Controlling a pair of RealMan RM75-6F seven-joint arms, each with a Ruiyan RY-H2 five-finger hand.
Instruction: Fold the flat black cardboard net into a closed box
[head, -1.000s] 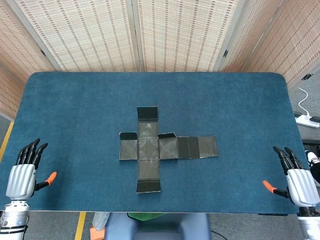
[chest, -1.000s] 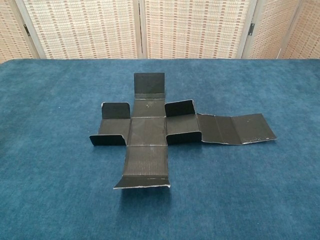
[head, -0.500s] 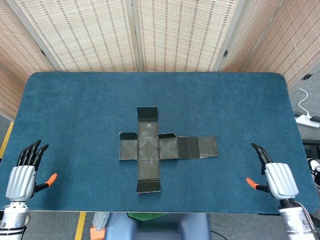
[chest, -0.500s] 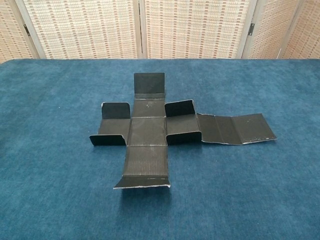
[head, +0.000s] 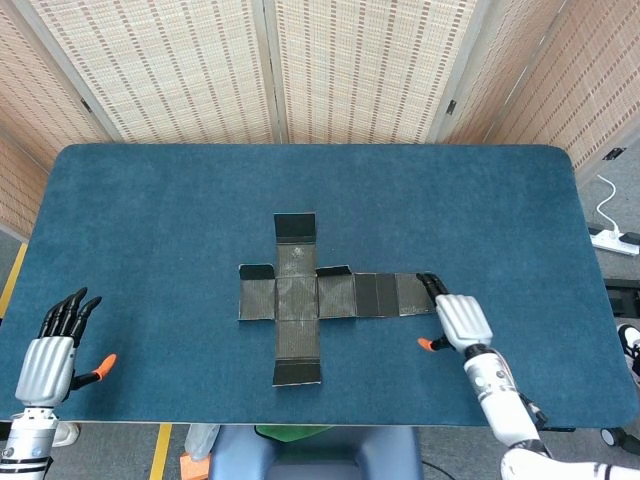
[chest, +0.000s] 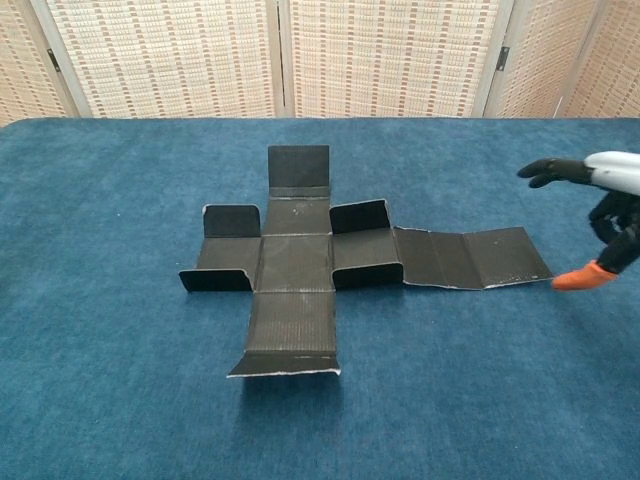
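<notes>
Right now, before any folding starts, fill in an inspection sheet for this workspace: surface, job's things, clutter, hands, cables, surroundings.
Surface: blue table, carpet-like top.
Job's things: black cardboard net lying unfolded, some small flaps standing up.
Clutter: nothing seen.
Hands: right hand open, at the net's right end, contact unclear; left hand open at the near left edge, holding nothing.
Cables: white power strip with a cable on the floor, far right.
Surroundings: woven screens behind the table.

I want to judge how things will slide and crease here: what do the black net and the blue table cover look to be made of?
The black net looks like thin matte cardboard: it holds scored creases, small flaps stand up, and its cut edges show pale. A faint ribbed texture hints at fine corrugation, though that is uncertain. The table cover looks like short-pile blue fabric, felt or carpet: mottled, without shine.
</notes>
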